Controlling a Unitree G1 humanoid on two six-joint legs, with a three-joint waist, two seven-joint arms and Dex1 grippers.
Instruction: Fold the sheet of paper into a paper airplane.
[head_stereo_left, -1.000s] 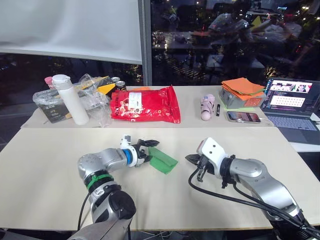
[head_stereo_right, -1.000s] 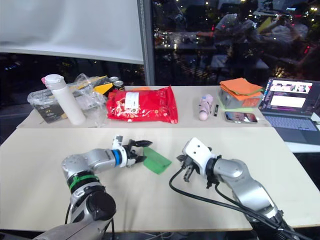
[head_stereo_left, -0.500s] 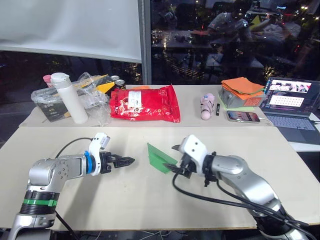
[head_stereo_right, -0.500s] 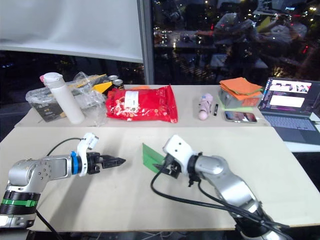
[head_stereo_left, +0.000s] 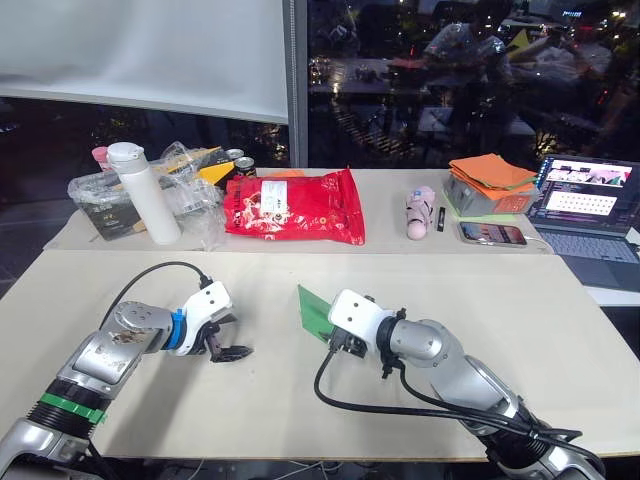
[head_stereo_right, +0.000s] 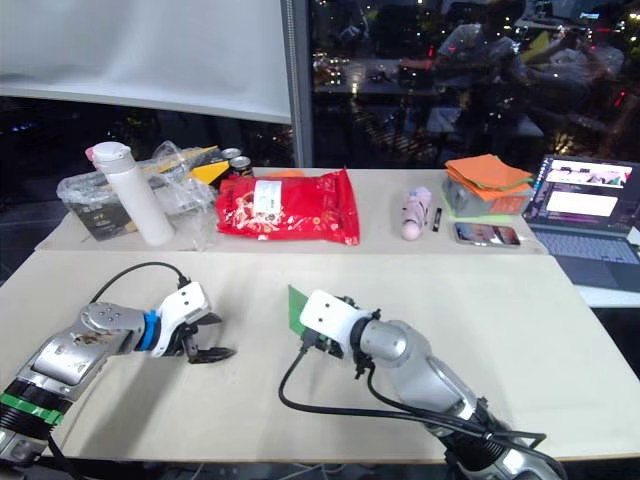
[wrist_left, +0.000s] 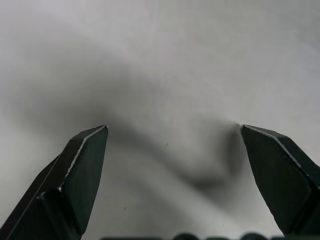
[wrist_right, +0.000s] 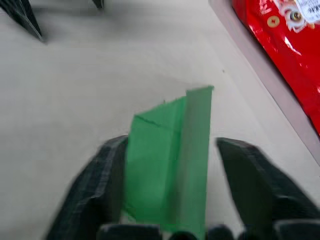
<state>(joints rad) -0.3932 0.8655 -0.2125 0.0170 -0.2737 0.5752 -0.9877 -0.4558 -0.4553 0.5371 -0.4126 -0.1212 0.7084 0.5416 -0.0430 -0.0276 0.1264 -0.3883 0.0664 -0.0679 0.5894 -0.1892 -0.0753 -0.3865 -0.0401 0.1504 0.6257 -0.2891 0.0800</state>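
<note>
With the paper (wrist_right: 167, 160) between our right gripper's (wrist_right: 175, 200) open fingers, we see the green sheet already creased into a layered strip, one flap overlapping the other along a straight fold. The fingers stand apart on either side of it, closing but not yet gripping it. In the eye views the paper (head_stereo_left: 313, 310) stands up on edge near the middle of the table (head_stereo_left: 560, 330), just ahead of the right gripper and well short of the far edge, where the red bag (head_stereo_left: 295, 207) lies. Our left gripper (head_stereo_left: 224, 342) hangs over bare table toward the near left, its fingers spread with nothing between them, well apart from the paper.

We judge the step in hand to be another fold. To do it well, we should lay the strip flat on the table first, bring the left gripper across to pin one layer, and press the crease along its whole length. A standing strip is likely to buckle or slip sideways.
</note>
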